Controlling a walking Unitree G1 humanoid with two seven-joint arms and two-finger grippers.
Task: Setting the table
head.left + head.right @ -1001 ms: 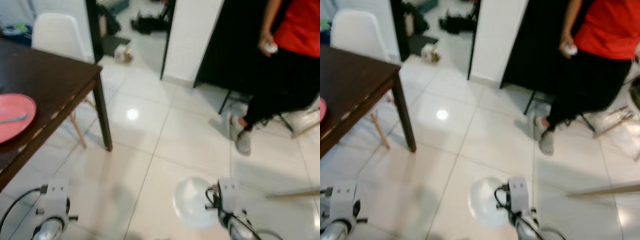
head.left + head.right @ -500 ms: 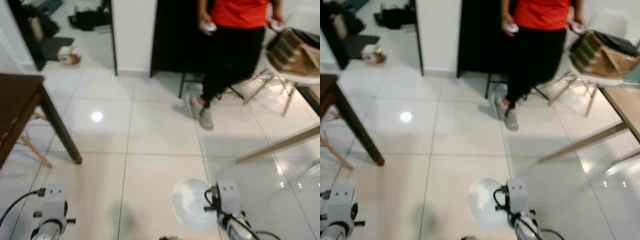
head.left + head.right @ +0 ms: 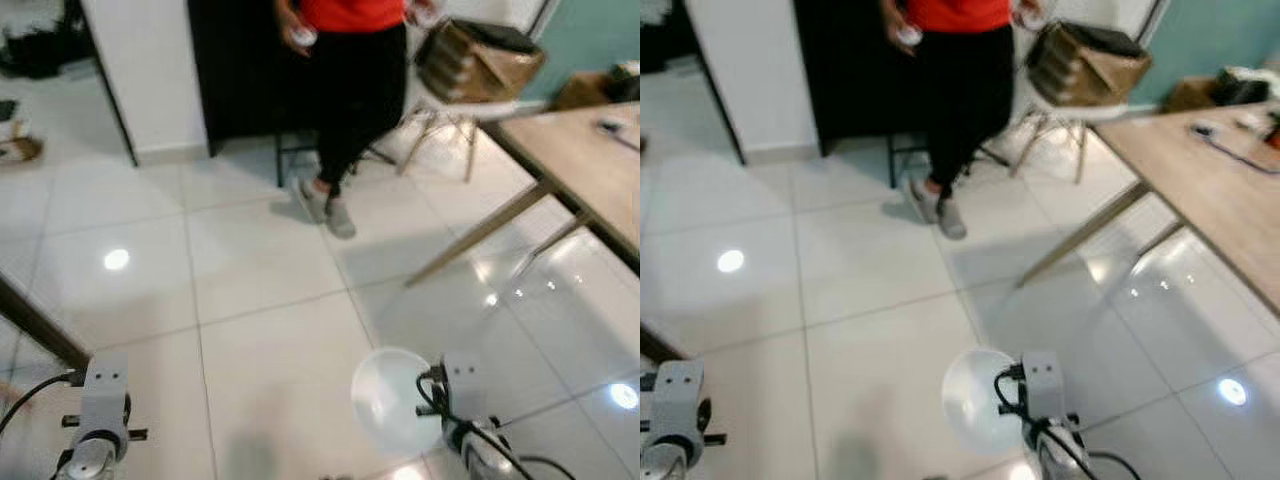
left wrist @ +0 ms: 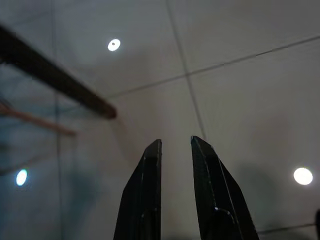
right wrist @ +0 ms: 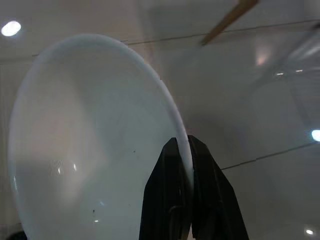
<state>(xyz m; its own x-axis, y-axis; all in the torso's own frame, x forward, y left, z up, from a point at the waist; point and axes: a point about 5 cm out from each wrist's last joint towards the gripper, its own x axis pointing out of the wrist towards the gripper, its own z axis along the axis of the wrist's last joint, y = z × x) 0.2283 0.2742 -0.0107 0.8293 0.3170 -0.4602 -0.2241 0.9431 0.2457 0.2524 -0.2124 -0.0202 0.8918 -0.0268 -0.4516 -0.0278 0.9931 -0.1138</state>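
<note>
Our right gripper's two black fingers are pinching the rim of a white bowl, one finger inside and one outside; our left gripper's fingers are standing slightly parted over bare floor, holding nothing.

We are carrying the bowl low at our right side, above the glossy white tiles; we judge this to be the transport step, with the bowl not yet set down. A light wooden table is lying ahead to our right, and the next move probably calls for walking there while keeping the bowl level, steering around the person standing near a chair.

The bowl is looking smooth, thin-walled and round, likely ceramic or plastic; the tiles are throwing back lamp glare.
</note>
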